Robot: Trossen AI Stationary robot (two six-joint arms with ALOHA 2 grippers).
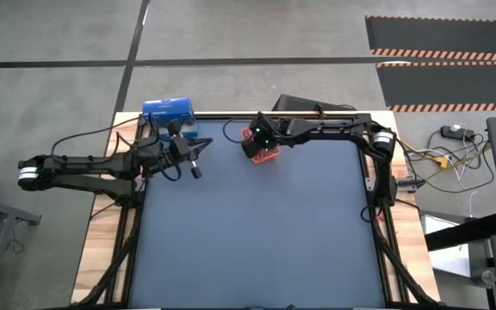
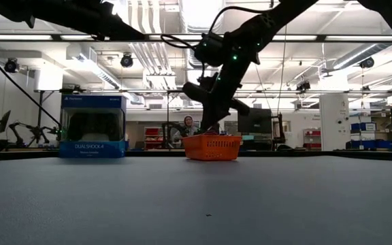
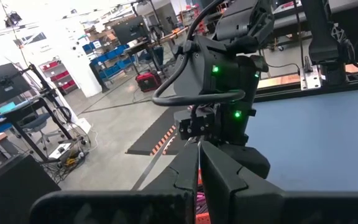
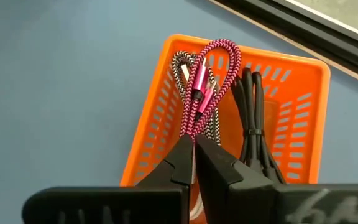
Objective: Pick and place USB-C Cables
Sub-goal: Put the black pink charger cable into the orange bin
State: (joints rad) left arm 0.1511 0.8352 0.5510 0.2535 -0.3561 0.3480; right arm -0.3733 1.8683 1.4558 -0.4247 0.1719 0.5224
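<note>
The right end effector point(image 4: 194, 163), fingers pinching the braided magenta-pink USB-C cable point(image 4: 207, 81), hangs over the small orange plastic basket point(image 4: 148, 118); next likely a straight lift clear of neighbouring cables.

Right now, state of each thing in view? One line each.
Pink cable: pinched in the right gripper, still lying in the tray.
Black cable: lying in the tray.
Silver cable: in the tray, behind the pink one.
Orange tray: upright on the table.
Blue box: standing at the table's back edge.
Left gripper: shut, empty.
</note>
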